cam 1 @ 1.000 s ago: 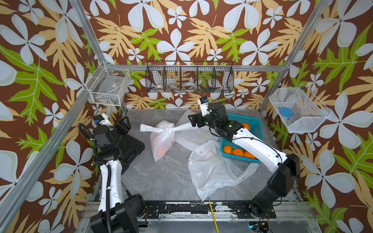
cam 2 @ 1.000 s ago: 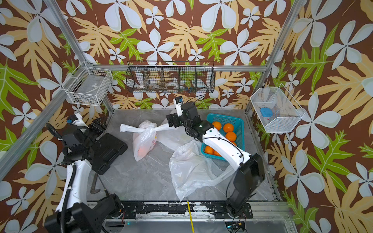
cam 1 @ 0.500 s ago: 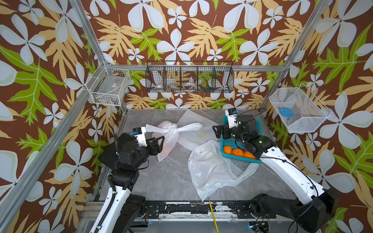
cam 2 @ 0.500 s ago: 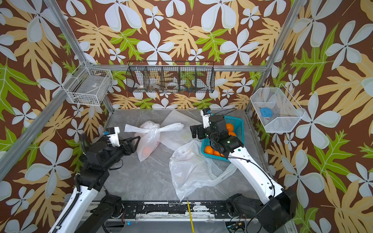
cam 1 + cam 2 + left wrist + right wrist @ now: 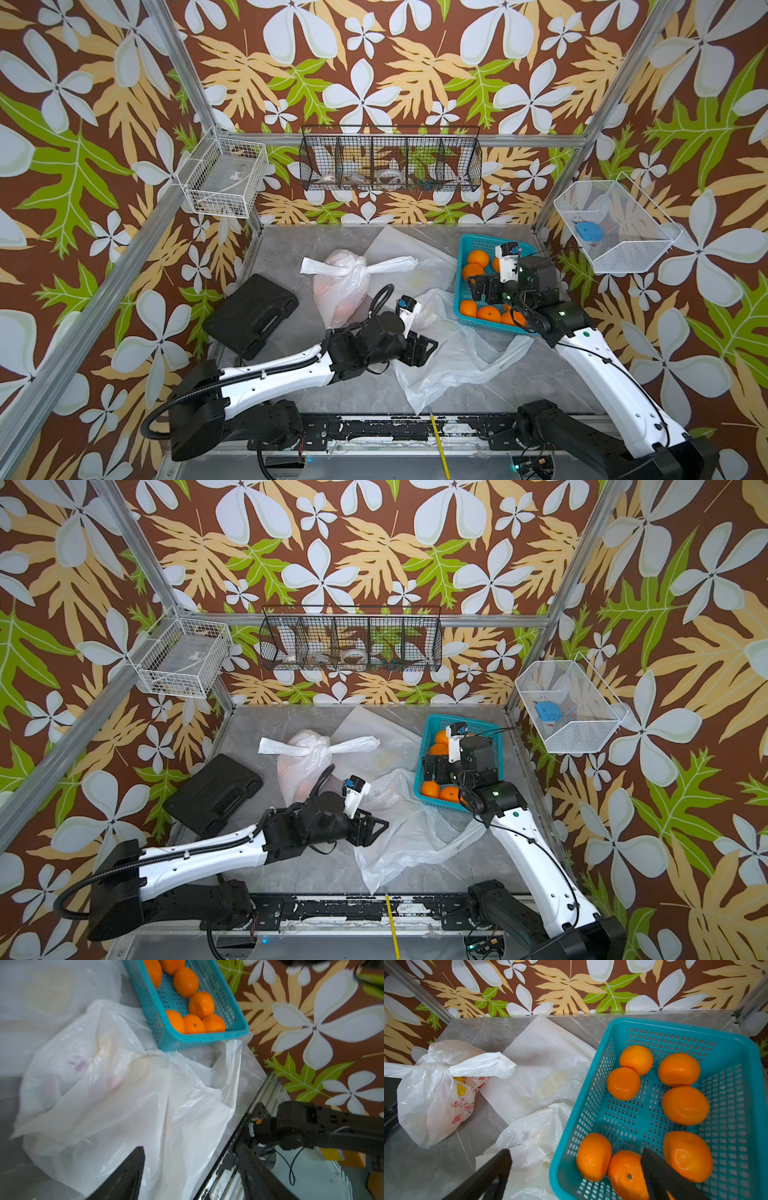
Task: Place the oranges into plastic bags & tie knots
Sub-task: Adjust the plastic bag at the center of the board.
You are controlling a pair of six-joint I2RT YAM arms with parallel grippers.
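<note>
The oranges (image 5: 685, 1105) lie loose in a teal perforated basket (image 5: 675, 1024) at the right rear of the grey table (image 5: 357, 390); the right wrist view shows eight of them. The right gripper (image 5: 576, 1151) hangs above the basket's wall on the side facing the bags. Its fingers (image 5: 654, 1169) are spread wide and hold nothing: one stands over an orange inside, the other outside over crumpled plastic.

A tied plastic bag (image 5: 340, 286) stands near the table's middle. Its knot (image 5: 353, 266) sits on top with two strip ends sticking out sideways, and orange shapes show faintly through the film. Behind it a flat bag (image 5: 399, 249) lies spread toward the back wall.

A third, loose bag (image 5: 453, 357) sprawls between the tied bag and the basket, its edge up against the basket's front wall. The left gripper (image 5: 424, 347) hovers at this bag's left edge, its fingers (image 5: 128, 1172) well apart with only plastic below them and nothing grasped.

A black case (image 5: 251, 316) rests flat at the table's left side, just beside the left arm. A black wire rack (image 5: 390, 162) and two white wire baskets (image 5: 224, 183) hang on the walls, above the table.
</note>
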